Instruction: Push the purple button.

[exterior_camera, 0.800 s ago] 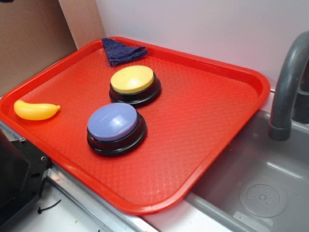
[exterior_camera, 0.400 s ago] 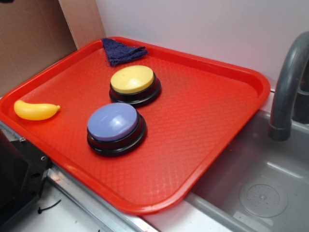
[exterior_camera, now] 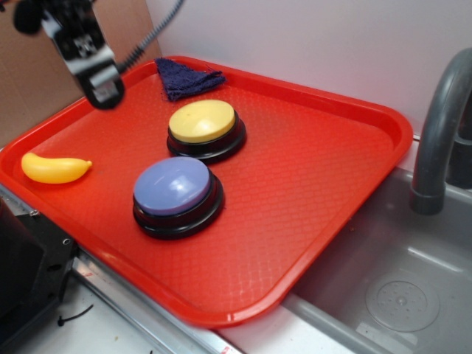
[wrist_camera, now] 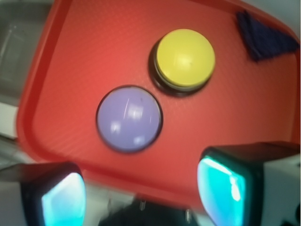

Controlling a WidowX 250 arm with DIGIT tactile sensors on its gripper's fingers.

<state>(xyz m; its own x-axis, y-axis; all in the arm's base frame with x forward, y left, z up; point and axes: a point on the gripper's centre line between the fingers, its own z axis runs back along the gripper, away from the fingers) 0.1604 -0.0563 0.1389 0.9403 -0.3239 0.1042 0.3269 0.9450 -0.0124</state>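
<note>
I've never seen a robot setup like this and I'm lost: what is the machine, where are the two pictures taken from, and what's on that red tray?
The dark thing at the top left of the exterior view is the robot arm's gripper, its two-fingered hand, hanging above the red tray. The other picture comes from a camera on the arm's wrist, looking down past the fingers, which stand apart with nothing between them. On the tray sit the purple button, which the arm is meant to push, a yellow button behind it, a toy banana and a dark blue cloth in the far corner. Beside the tray are a grey sink and faucet.
</note>
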